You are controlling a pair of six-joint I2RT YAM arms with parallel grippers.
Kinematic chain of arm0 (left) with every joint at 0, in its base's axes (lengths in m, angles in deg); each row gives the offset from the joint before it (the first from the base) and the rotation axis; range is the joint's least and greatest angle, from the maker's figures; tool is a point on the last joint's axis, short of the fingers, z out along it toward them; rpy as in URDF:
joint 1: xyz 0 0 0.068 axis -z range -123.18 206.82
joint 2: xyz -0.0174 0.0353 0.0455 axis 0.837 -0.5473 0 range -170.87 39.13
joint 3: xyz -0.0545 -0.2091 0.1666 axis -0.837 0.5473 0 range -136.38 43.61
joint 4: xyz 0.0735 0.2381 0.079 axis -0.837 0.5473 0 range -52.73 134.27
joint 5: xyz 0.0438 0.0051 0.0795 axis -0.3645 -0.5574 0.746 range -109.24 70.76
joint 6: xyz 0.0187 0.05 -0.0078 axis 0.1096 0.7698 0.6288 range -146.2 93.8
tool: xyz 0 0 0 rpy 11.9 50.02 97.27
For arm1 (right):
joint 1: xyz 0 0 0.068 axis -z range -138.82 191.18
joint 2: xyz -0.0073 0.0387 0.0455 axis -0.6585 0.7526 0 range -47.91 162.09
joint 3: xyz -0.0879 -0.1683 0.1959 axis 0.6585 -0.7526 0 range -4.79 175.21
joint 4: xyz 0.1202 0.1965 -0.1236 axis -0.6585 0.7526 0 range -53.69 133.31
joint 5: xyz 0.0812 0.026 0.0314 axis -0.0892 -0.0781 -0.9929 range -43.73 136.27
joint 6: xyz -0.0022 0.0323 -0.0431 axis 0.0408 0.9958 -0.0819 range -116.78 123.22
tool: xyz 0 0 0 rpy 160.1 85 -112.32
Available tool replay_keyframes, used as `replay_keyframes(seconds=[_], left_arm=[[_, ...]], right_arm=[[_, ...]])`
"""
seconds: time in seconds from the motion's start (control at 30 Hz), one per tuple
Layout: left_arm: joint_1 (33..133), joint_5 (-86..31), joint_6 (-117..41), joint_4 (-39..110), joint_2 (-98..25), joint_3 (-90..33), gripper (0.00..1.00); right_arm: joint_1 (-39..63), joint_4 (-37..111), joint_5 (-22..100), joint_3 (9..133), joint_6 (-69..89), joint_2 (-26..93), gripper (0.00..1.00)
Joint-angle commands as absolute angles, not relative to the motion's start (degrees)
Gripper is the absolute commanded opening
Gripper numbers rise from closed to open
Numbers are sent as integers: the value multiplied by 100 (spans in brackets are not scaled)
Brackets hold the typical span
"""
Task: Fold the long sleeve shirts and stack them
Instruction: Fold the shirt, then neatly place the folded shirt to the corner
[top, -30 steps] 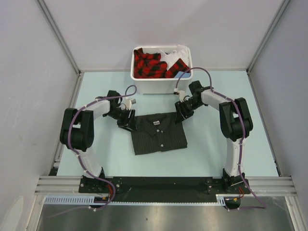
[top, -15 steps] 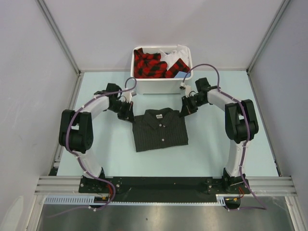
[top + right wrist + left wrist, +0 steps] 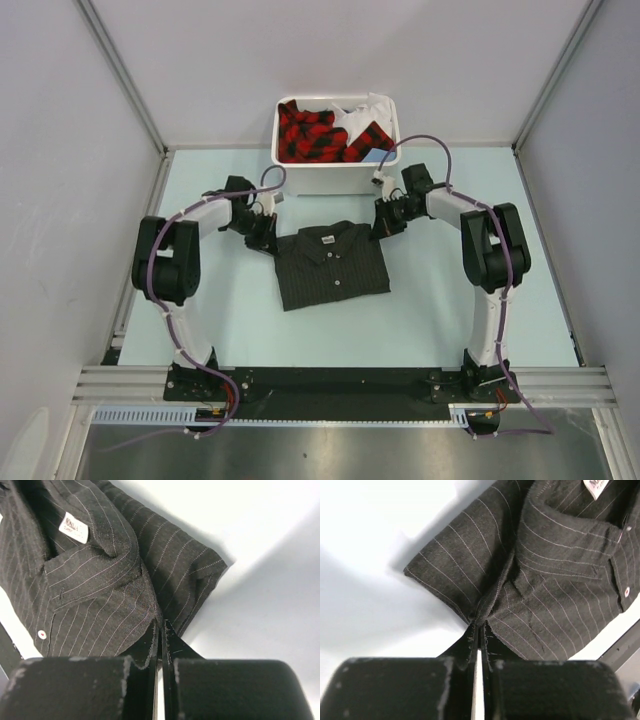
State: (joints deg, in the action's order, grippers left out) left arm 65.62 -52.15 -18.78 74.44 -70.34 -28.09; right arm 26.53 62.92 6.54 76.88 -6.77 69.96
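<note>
Both arms reach far from their near bases, elbows bowed outward and wrists turned inward toward each other. The left gripper and right gripper sit low, jaws pinched together on the shirt at its far corners.

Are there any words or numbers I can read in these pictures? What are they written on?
The white neck label inside the collar of the black pinstriped shirt: it has small dark print, but it is too blurred to read.
The white bin: no words or numbers show on it.
Nothing else in the pictures has writing.
</note>
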Motion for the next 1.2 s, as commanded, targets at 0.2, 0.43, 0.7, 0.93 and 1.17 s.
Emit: replay_keyframes(seconds=[0.2, 0.43, 0.7, 0.93, 1.17], left_arm=[[5806, -6309, -2988, 6531, -5871, -1704, 62], [5814, -6688, -4305, 5829, -5799, -535, 64], [6235, -6055, -4676, 4993, -6318, -596, 64], [6429, -5661, -5054, 4694, -6616, -622, 43], [6315, -5318, -4705, 5079, -6573, -1034, 0]], right_arm=[[3089, 6573, 778, 7625, -170, 6452, 48], [3064, 6198, 329, 6465, 620, 6046, 57], [3160, 5371, 680, 6332, 1209, 6335, 59], [3081, 4967, 865, 6262, 1623, 6714, 58], [3063, 5037, 750, 6367, 1615, 6662, 58]])
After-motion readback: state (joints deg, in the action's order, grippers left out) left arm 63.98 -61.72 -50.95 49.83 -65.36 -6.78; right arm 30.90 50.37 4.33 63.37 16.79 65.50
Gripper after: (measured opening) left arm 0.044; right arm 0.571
